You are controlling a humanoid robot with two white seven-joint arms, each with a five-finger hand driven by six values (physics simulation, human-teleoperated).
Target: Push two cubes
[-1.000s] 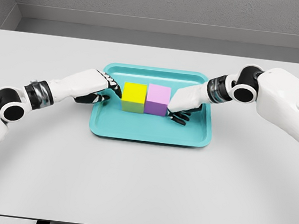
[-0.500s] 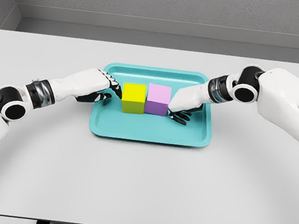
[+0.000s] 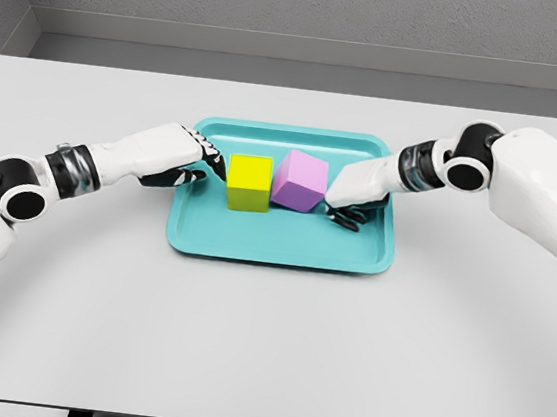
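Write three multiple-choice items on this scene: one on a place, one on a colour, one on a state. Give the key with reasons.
1. Where do the two cubes sit?
A. On the bare table
B. In the teal tray
C. Stacked on each other

2. What colour is the cube nearer the left robot hand?
A. Yellow
B. Red
C. Blue

3. How does the pink cube stand?
A. Square with the tray
B. On top of the yellow cube
C. Turned askew

Key: 1 B, both rest inside the tray's rim. 2 A, the yellow cube is on that side. 3 C, its edges run at a slant beside the right robot hand, while the yellow cube stays square.
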